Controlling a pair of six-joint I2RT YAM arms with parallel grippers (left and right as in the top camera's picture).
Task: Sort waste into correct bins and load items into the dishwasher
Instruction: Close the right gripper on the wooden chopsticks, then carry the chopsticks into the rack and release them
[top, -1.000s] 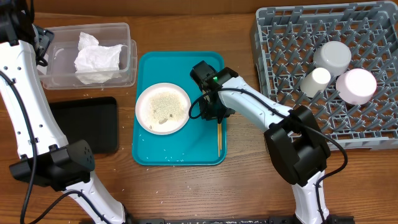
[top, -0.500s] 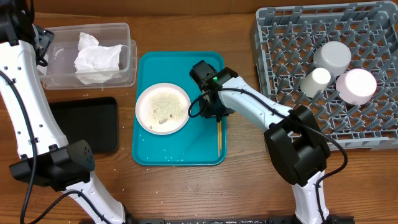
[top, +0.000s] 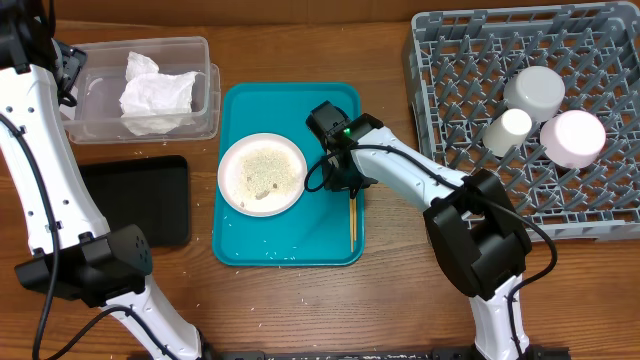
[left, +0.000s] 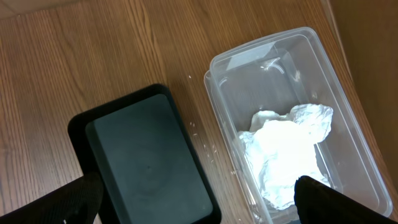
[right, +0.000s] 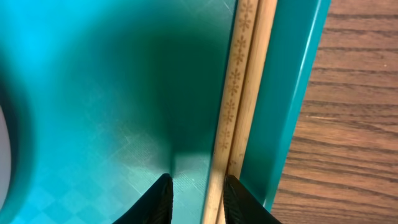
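My right gripper (top: 346, 186) hangs low over the right side of the teal tray (top: 290, 245). In the right wrist view its fingertips (right: 163, 198) stand narrowly apart astride the middle part of the wooden chopsticks (right: 239, 93). The right tip is against them, and a strip of tray shows at the left tip. A white plate (top: 262, 175) with rice crumbs (top: 264, 163) lies on the tray. My left gripper (left: 199, 210) is wide open and empty, high above the black tray (left: 149, 162) and the clear tub (left: 348, 118), which holds crumpled napkins (left: 286, 155).
The grey dish rack (top: 460, 60) at the right holds a bowl (top: 535, 92), a cup (top: 515, 128) and a pinkish dish (top: 573, 137). The chopsticks (top: 352, 215) run along the teal tray's right rim. A few crumbs lie near the tray's front edge.
My right gripper has shifted very slightly toward the chopsticks. Nothing else has moved.
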